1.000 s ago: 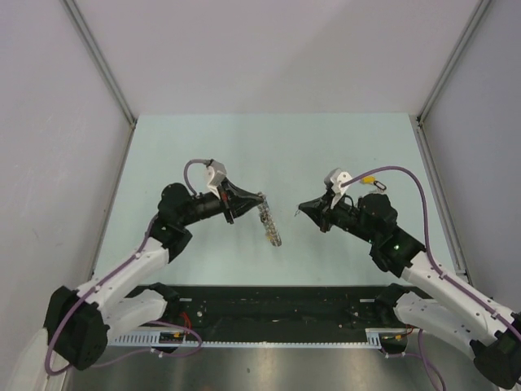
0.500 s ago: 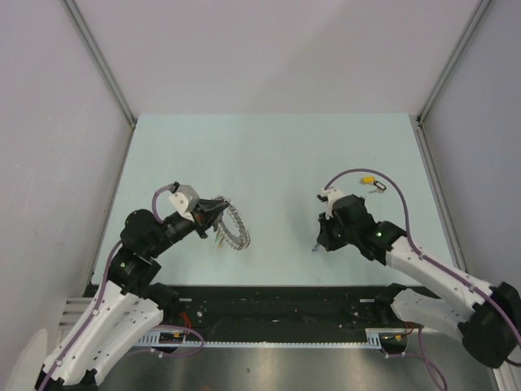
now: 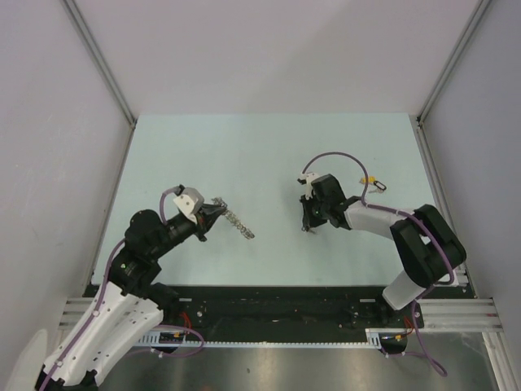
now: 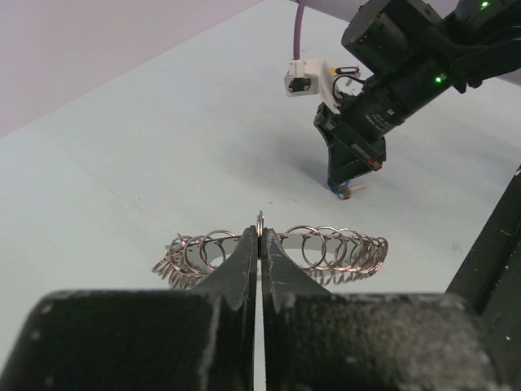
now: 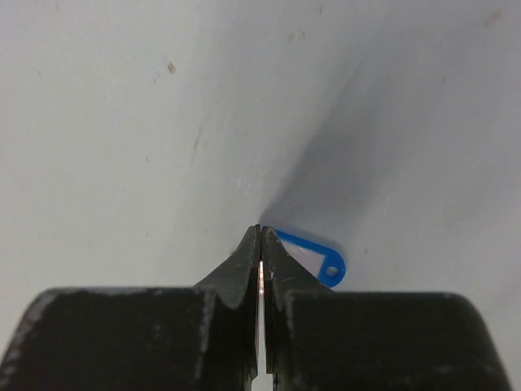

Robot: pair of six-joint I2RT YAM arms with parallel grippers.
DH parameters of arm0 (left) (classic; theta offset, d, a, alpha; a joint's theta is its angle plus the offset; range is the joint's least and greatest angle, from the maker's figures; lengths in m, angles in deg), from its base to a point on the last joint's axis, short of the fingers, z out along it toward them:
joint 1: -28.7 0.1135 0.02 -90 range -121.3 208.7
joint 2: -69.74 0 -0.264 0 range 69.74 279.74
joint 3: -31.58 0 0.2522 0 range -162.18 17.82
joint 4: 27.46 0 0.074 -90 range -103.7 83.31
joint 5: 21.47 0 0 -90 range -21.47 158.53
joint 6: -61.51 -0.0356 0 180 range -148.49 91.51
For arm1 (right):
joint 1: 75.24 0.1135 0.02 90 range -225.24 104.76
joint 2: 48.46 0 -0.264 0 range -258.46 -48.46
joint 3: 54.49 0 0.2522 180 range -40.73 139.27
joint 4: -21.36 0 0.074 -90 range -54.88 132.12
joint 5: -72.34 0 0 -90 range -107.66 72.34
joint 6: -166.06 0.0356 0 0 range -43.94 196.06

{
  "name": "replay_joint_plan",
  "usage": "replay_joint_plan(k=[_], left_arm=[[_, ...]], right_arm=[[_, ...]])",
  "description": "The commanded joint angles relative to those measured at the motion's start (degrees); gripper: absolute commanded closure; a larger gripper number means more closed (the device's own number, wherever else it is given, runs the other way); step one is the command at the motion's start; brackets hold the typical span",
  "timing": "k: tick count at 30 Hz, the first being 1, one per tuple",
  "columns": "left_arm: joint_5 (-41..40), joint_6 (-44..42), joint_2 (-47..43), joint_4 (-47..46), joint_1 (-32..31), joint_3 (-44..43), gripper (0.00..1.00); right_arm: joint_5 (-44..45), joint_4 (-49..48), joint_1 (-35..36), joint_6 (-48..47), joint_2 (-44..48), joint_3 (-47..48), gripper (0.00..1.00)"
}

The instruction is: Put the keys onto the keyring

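Observation:
The keyring (image 4: 326,248), a wide silver band of linked wire loops, hangs level well above the table, and my left gripper (image 4: 260,232) is shut on its near edge. From the top view the keyring (image 3: 236,221) sticks out to the right of the left gripper (image 3: 213,213). My right gripper (image 5: 260,230) points slantwise down at the table and is shut on a thin sliver of metal, a key whose blue tag (image 5: 313,257) lies against the right finger. The right gripper (image 3: 308,226) sits right of centre. A yellow-tagged key (image 3: 368,180) lies further right.
A small black loop (image 3: 379,186) lies beside the yellow tag, near the purple cable (image 3: 334,159) that arches over the right arm. Metal rails (image 3: 110,81) and grey walls border the pale green table (image 3: 269,147). A black rail (image 3: 277,305) runs along the near edge.
The left arm drew back towards the near left, carrying the keyring away from the centre. The right arm folded in, and its gripper tipped down to the table with the blue-tagged key.

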Motion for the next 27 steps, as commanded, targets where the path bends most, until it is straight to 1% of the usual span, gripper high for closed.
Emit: replay_joint_plan(k=[1,5,6,7,9,10,11,12,13,14,18,21,24,25,27], left_arm=[[-0.3,-1.3,-0.4,-2.2,0.3,-0.4,0.99],[0.8,-1.2,0.4,-2.6,0.3,-0.2,0.99],[1.0,-1.1,0.5,-2.9,0.3,-0.2,0.99],[1.3,-1.1,0.5,-3.1,0.4,-0.1,0.99],[2.1,-1.0,0.6,-3.6,0.4,0.2,0.98],[2.3,-0.9,0.6,-3.9,0.4,0.4,0.97],[2.7,-0.7,0.6,-4.2,0.4,0.7,0.97],[2.7,-0.5,0.5,-4.7,0.4,0.9,0.97],[3.0,-0.4,0.6,-5.0,0.4,0.9,0.97],[3.2,0.0,0.6,-5.3,0.4,1.2,0.97],[4.1,1.9,1.9,-7.7,0.4,2.2,0.97],[3.9,4.3,4.0,-8.6,0.4,2.2,0.97],[3.2,6.5,5.6,-6.8,0.4,2.2,0.97],[2.7,7.2,5.6,-6.4,0.4,2.4,0.97],[2.9,9.5,5.2,-6.8,0.3,4.3,0.97]], right_arm=[[-0.2,-9.9,-0.2,-3.0,-3.8,2.4,1.0],[0.1,-10.7,-0.1,-3.6,-5.1,2.5,1.0],[0.0,-10.8,-0.2,-3.8,-5.1,2.5,0.97],[-0.3,-10.7,-0.2,-4.2,-5.0,2.5,0.92],[-0.9,-10.3,0.1,-4.4,-3.7,2.4,0.9],[-0.5,-10.2,0.4,-4.5,-2.8,2.2,0.83],[-0.1,-10.2,0.7,-4.9,-0.2,2.1,0.78],[0.1,-10.1,1.2,-5.1,1.3,2.0,0.7],[0.1,-9.9,1.5,-5.4,2.8,1.9,0.49],[-0.7,-9.7,1.6,-6.0,4.9,1.9,0.45],[-4.7,-9.1,2.1,-6.7,15.8,1.7,0.41],[-7.4,-8.4,2.6,-6.6,21.2,1.6,0.39],[-10.9,-8.3,3.1,-6.1,23.9,0.7,0.39],[-13.2,-8.6,3.1,-5.3,25.3,0.1,0.38],[-15.9,-11.6,3.8,-3.5,26.7,-2.0,0.38]])
